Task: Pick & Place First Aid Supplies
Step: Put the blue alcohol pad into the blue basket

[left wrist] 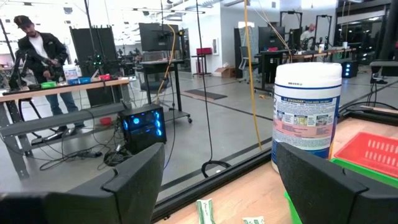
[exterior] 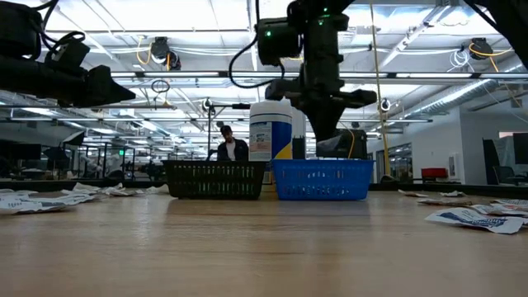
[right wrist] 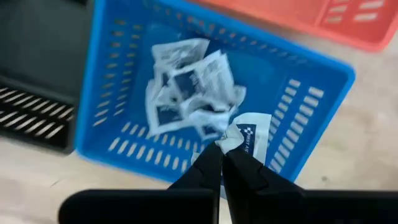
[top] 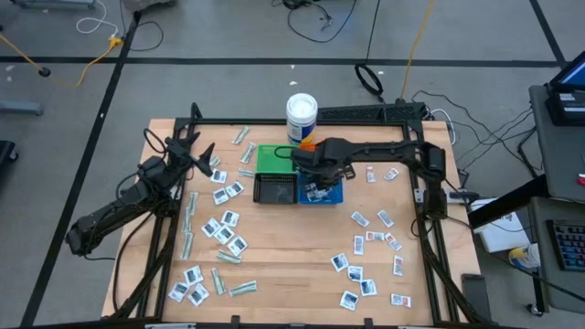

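Note:
My right gripper (right wrist: 221, 154) points down over the blue bin (top: 331, 194), shut on a white sachet with dark blue print (right wrist: 247, 134). Several more white sachets (right wrist: 186, 87) lie heaped on the blue bin's floor. Other first aid supplies lie flat on the table: white sachets on the left (top: 222, 228) and right (top: 369, 259), and pale-green strips (top: 188, 219). My left gripper (left wrist: 217, 186) stands open and level above the table's far left part (top: 203, 153), holding nothing. My right gripper pinches the sachet between its two fingers by one edge (right wrist: 231, 142), with only their free ends on it. The fingers come from above, pointing down. The sachet juts out past the fingertips, over the blue bin's wall (right wrist: 292, 155).
A black bin (top: 274, 189) adjoins the blue one, with a green bin (top: 270, 158) and an orange bin (right wrist: 348, 18) behind them. A white tub (top: 302, 114) stands at the far edge. A black frame (top: 274, 122) borders the table. People stand in the room beyond.

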Controlling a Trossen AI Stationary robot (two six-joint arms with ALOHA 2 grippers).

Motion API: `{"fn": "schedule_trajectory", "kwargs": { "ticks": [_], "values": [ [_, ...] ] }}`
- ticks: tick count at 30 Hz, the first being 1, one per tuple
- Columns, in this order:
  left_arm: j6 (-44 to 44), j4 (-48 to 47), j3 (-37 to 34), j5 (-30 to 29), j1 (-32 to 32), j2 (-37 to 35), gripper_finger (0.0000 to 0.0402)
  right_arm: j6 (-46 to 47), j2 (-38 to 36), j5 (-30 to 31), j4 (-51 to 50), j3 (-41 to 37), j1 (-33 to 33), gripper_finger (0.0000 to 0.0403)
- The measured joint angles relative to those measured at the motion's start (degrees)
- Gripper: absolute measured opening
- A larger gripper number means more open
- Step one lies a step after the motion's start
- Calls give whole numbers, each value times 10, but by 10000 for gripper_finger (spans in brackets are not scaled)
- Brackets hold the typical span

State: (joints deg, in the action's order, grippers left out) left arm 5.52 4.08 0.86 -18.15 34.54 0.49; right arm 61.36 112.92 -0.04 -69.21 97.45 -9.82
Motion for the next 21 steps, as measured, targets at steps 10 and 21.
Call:
{"fn": "schedule_trajectory", "kwargs": {
  "ticks": [10, 21],
  "values": [
    [0, 0, 0, 0, 0, 0, 308, -25, 48, 26, 52, 0, 2, 3],
    [0, 0, 0, 0, 0, 0, 308, -53, 52, 15, 115, -1, 5, 53]
  ]
}}
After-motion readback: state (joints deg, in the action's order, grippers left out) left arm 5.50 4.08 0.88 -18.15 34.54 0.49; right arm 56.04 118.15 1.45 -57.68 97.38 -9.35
